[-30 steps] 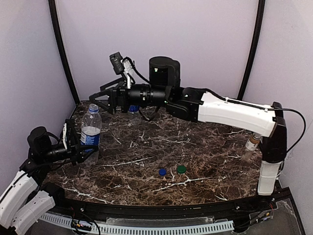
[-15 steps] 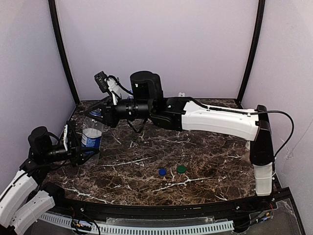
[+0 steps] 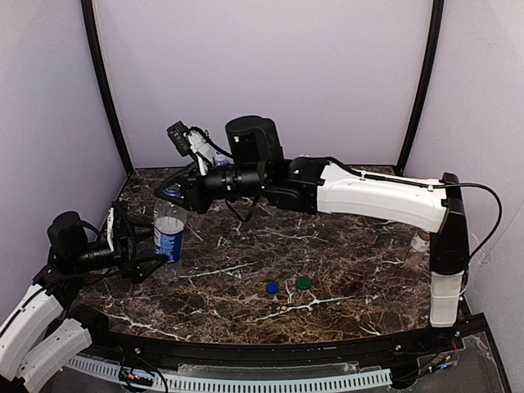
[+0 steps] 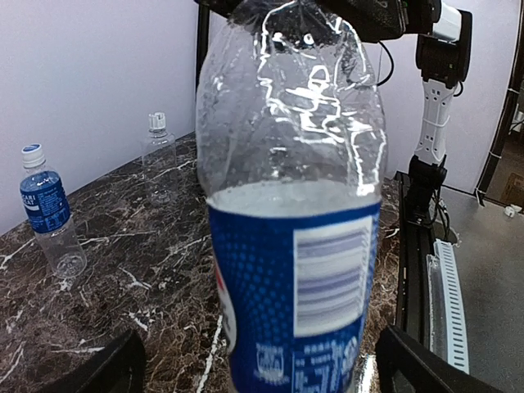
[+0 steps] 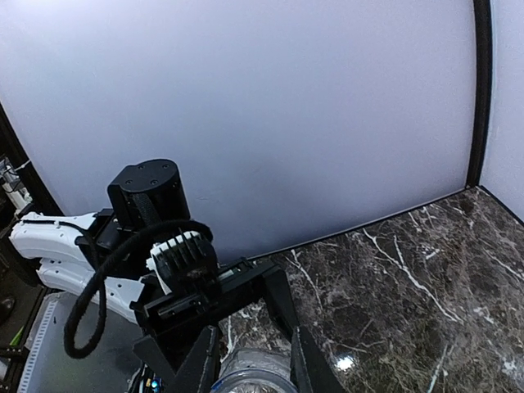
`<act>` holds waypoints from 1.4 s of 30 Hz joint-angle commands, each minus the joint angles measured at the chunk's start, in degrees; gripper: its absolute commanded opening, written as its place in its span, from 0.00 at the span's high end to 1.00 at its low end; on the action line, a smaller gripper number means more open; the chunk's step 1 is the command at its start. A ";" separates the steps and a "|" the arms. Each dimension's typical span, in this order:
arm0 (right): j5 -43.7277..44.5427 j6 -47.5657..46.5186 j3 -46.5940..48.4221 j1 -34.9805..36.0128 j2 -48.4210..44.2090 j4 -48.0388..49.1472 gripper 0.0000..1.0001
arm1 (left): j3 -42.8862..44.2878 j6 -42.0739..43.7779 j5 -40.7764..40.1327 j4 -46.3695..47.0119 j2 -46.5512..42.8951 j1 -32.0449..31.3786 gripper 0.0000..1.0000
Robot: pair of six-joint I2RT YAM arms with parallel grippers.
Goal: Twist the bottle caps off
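Bottle (image 3: 169, 237) in the air, between left hand's (image 3: 153, 248) wide-open fingers, ungripped by them, so no brace; right hand (image 5: 252, 364) reaches over, clamped on its top to carry it away.

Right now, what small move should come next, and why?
Probably carry the clear plastic bottle with a blue label away from the left end effector. Its fingers stand open beside the body, not touching, while the right end effector is shut on the bottle's top and holds it up.
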 commanded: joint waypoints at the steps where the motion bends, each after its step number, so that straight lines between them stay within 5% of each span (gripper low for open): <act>1: 6.62 -1.52 -6.33 -2.78 -9.57 -4.13 1.00 | -0.48 -1.08 -1.88 0.92 -0.89 -0.15 0.01; 13: 34.82 0.11 -32.62 -13.48 -36.45 -24.53 1.00 | -3.88 -1.76 -3.47 2.46 -2.15 0.10 0.01; 22: 45.06 -6.12 -52.19 -36.32 -47.90 -14.05 1.00 | -5.69 -1.93 -5.16 3.37 -3.08 0.47 0.01; 34: 37.12 -7.35 -66.95 -57.44 -52.02 5.17 1.00 | -6.13 -1.00 -5.82 2.94 -3.91 1.34 0.01; 42: 35.13 -8.10 -68.69 -60.97 -48.61 8.73 1.00 | -6.37 -1.12 -5.80 3.26 -3.83 1.34 0.01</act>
